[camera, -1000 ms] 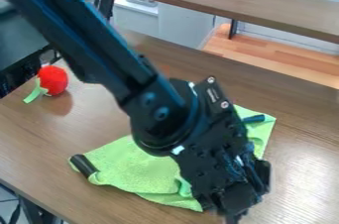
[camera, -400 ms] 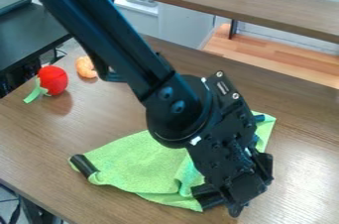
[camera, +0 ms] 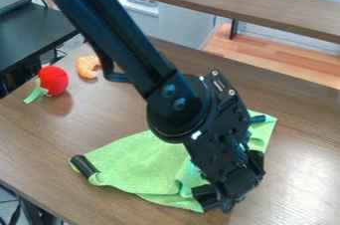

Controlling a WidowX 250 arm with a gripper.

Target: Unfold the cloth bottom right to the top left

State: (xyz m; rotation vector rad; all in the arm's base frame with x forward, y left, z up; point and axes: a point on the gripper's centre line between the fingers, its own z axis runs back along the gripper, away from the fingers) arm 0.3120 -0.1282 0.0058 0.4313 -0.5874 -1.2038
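Beneath and beside the black tool (camera: 217, 206) lies a light-green, partly folded fabric cloth (camera: 136, 164). How wide the tool is open, or whether it holds something, I cannot tell.

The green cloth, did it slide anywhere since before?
No, the green cloth hasn't slid any way. Its left corner, with the black piece on it, sits at the same spot beside the edge of the table.
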